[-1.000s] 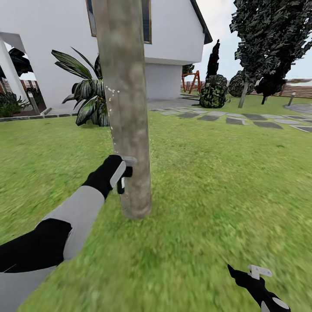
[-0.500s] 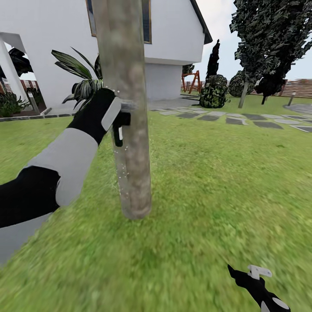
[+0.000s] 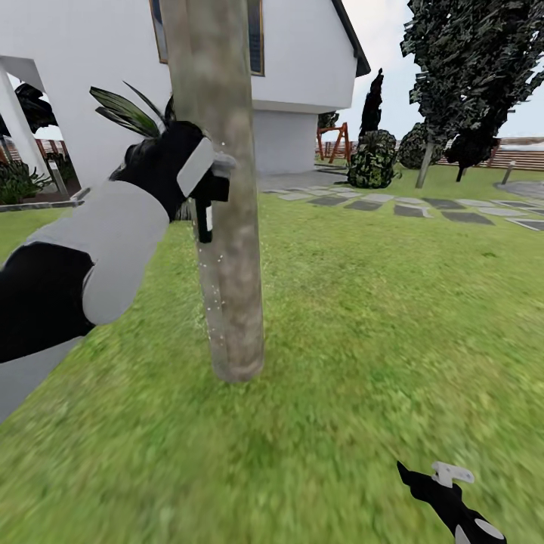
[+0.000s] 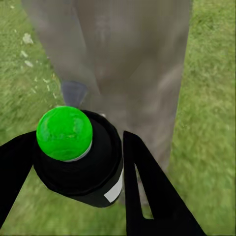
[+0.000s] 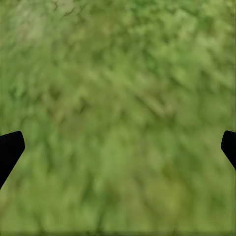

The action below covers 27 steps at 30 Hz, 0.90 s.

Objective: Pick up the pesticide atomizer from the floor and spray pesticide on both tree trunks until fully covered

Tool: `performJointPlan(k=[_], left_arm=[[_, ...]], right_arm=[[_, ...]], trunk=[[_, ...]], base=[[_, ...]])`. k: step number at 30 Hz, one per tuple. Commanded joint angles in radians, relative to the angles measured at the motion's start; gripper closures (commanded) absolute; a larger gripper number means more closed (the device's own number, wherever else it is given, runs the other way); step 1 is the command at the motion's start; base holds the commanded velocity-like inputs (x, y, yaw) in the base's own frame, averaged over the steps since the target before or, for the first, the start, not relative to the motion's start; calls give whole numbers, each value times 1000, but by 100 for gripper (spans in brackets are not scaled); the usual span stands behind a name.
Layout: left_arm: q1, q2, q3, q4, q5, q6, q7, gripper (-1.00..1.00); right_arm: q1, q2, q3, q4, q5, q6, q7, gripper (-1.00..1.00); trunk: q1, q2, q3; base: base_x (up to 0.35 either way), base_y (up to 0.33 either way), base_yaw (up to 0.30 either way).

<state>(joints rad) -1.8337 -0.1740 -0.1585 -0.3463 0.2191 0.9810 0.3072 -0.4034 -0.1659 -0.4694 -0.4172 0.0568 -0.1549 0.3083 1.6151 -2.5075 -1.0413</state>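
A thick grey-brown mottled tree trunk (image 3: 227, 287) stands on the lawn right in front of me. My left gripper (image 3: 207, 190) is held high against the trunk's left side, shut on the pesticide atomizer (image 3: 205, 219), a small black sprayer. In the left wrist view the atomizer (image 4: 78, 162) sits between the black fingers (image 4: 147, 191), shows a bright green cap, and points at the trunk (image 4: 142, 59). White droplets (image 3: 214, 281) speckle the trunk below the gripper. My right gripper (image 3: 447, 483) hangs low over the grass, open, with nothing between its fingers (image 5: 10, 150).
A white house (image 3: 302, 68) stands behind the trunk, with a broad-leaved plant (image 3: 125, 113) at its wall. Stepping stones (image 3: 423, 208) cross the lawn at right. Dark trees (image 3: 468, 83), a round bush (image 3: 372, 160), a wooden playset (image 3: 336, 140) and a slat fence (image 3: 521, 157) are far right.
My left arm has risen along the trunk with the atomizer, from near the trunk's base to well up it. The right arm has not moved.
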Motion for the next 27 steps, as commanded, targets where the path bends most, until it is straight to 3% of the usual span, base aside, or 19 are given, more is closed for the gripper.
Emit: performJointPlan(k=[1, 7, 12, 25, 27], left_arm=[[3, 1, 0, 59, -2, -6, -2, 100], [44, 18, 1, 246, -5, -117, -4, 100], [173, 51, 1, 262, -4, -223, -6, 100], [486, 69, 1, 263, -4, -407, -7, 100], [557, 69, 1, 262, -4, -482, -8, 100]], right_arm=[[0, 0, 0, 0, 0, 0, 0, -100], [0, 0, 1, 0, 0, 0, 0, -100], [0, 0, 1, 0, 0, 0, 0, -100], [0, 0, 0, 0, -1, 0, 0, -100], [0, 0, 0, 0, -1, 0, 0, -100]], trunk=[[0, 0, 0], [0, 0, 0], [0, 0, 0], [0, 0, 0], [0, 0, 0]], base=[[0, 0, 0], [0, 0, 0], [0, 0, 0], [0, 0, 0], [0, 0, 0]])
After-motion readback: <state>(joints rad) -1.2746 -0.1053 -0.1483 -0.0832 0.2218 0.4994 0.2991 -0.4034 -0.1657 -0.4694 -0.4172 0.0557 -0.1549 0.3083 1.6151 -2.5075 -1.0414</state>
